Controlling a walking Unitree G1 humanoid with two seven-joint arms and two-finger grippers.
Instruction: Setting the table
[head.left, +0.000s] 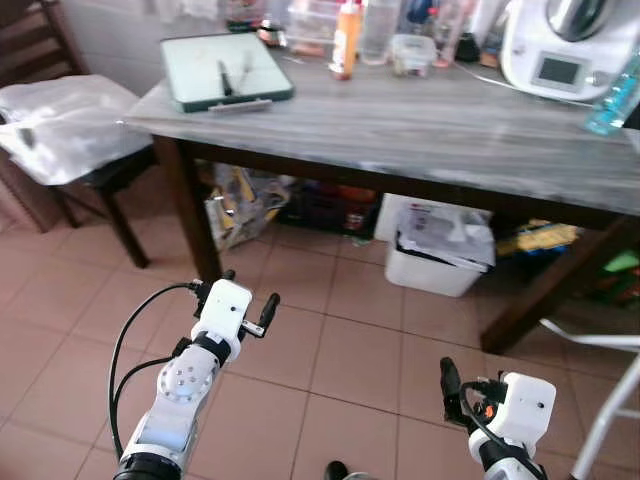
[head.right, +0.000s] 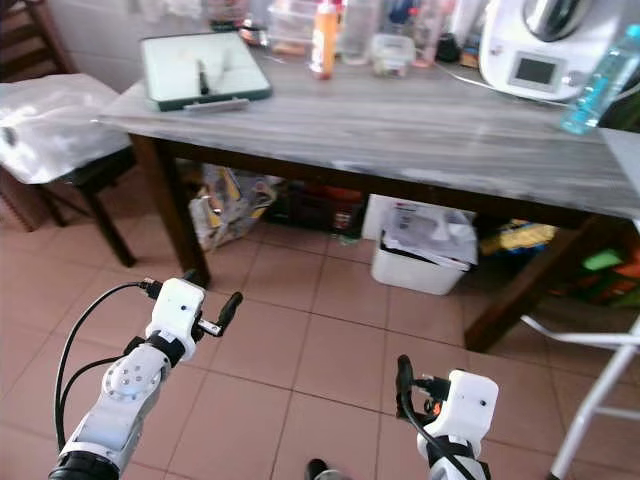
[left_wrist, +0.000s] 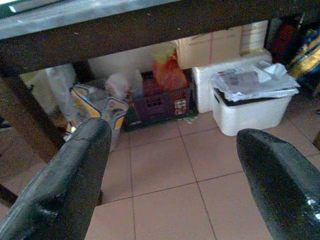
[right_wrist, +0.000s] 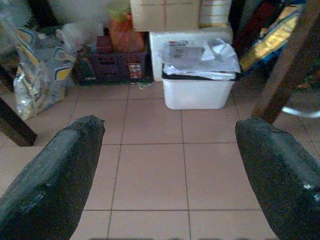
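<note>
1. Left gripper (head.left: 262, 312) hangs low before the bench (head.left: 420, 130), jaws wide apart, holding nothing.
2. Right gripper (head.left: 450, 388) hangs over the tiled floor (head.left: 340, 340), jaws spread, gripping nothing.
3. Green tray (head.left: 225, 70) rests on the bench's far-left corner.

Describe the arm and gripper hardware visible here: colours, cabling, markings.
Both arms are silver with white, boxy wrist housings. The left gripper and right gripper each have two long black fingers. Black cables loop outside the left arm; a round silver joint plate shows several holes. The right wrist shows black wiring and a small orange spot.
</note>
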